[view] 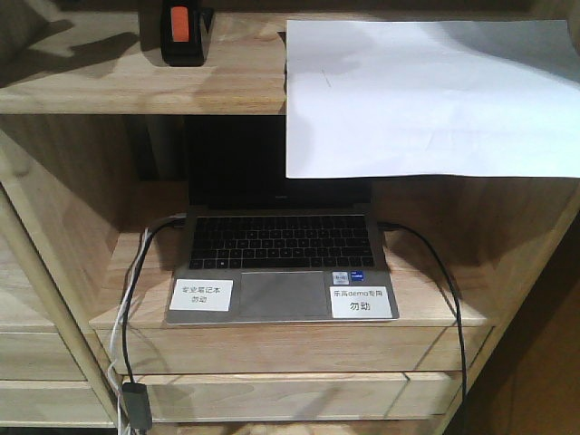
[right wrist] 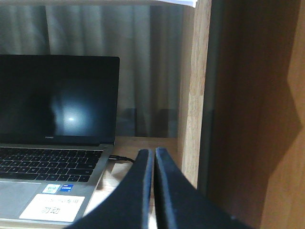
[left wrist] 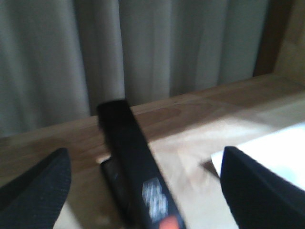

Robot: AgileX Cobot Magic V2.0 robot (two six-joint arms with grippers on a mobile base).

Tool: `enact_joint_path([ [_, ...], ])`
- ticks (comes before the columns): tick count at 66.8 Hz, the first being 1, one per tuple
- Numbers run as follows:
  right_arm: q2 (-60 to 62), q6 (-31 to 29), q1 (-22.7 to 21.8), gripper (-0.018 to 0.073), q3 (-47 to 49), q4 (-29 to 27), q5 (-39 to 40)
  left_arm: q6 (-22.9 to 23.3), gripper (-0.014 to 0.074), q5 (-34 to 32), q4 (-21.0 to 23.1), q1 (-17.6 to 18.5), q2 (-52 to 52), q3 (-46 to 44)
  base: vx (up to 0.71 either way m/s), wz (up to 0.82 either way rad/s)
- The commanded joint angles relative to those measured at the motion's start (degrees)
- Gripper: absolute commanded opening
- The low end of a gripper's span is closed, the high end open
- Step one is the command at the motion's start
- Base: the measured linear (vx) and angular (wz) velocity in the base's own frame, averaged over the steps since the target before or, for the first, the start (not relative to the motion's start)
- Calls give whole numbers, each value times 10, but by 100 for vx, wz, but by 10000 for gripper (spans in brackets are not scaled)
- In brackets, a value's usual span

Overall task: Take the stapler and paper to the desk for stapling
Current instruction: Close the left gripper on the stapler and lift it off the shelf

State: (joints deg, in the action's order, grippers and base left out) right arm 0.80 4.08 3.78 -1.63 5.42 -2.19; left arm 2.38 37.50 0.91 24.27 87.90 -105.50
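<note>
The left gripper [left wrist: 143, 162], spread wide on both sides of the stapler [left wrist: 121, 129], must squeeze it next; the right gripper [right wrist: 153, 162] is closed, holding nothing.

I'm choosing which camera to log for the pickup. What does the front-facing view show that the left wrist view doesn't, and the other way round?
Front-facing only: the laptop on a lower shelf, with two white labels stuck on it. Left wrist only: the left gripper, open with a finger either side of the stapler, and a grey curtain behind. Both: the stapler and the paper on the same wooden board.
</note>
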Motion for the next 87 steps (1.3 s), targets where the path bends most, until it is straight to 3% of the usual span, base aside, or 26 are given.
enact_joint_path([
  [1,6,-1,-3,-9,-2,3,42,21,611,10,4,3,20,-74,0,0],
  [10,6,-1,-3,-9,-2,3,42,25,611,83,2,3,74,-159,0,0],
  [18,6,-1,-3,-9,-2,3,42,65,611,125,-17,3,115,-216,0,0],
  [34,6,-1,-3,-9,-2,3,42,83,610,165,-15,3,165,-267,0,0],
  [54,6,-1,-3,-9,-2,3,42,85,569,169,-16,3,183,-267,0,0],
  [64,6,-1,-3,-9,-2,3,43,71,400,172,-17,3,185,-266,0,0],
  [78,6,-1,-3,-9,-2,3,43,26,-7,172,-17,3,182,-266,0,0],
  [87,6,-1,-3,-9,-2,3,43,17,-9,171,-17,3,176,-266,0,0],
])
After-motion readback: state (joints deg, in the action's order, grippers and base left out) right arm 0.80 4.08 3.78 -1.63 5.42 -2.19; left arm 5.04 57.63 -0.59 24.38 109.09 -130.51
